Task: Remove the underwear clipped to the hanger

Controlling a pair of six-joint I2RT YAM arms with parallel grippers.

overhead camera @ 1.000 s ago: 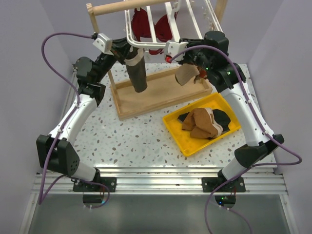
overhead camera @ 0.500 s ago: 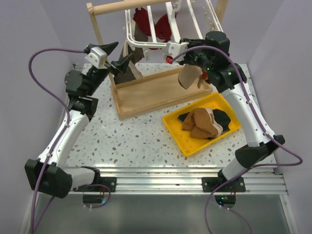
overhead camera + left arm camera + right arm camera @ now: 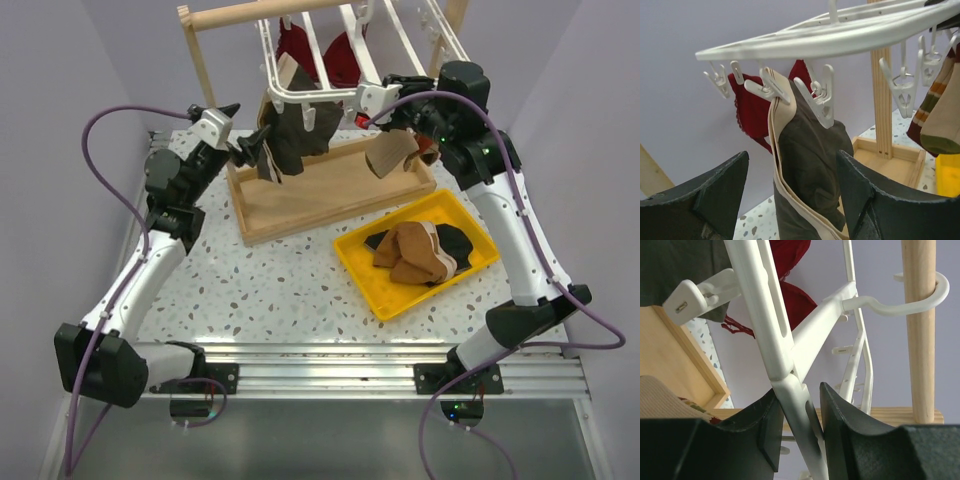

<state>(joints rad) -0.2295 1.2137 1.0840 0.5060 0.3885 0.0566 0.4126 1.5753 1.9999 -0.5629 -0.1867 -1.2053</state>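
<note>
Under the white hanger (image 3: 840, 35), dark grey underwear (image 3: 815, 145) with a beige waistband hangs from a clip. The left gripper (image 3: 791, 157) waits just beside it, fingers wide apart. The right gripper (image 3: 799, 405) is clamped on a hanger bar.

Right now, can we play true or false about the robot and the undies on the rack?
1. The right gripper is clamped on a bar of the hanger. True.
2. The left gripper is squeezed shut on the dark underwear. False: its jaws are open, with the fabric just beyond the fingertips.
3. The yellow tray has nothing in it. False: a few briefs lie in it.
4. The dark underwear hangs from a white clip. True.
5. The red bra lies in the tray. False: it hangs from the hanger.
</note>
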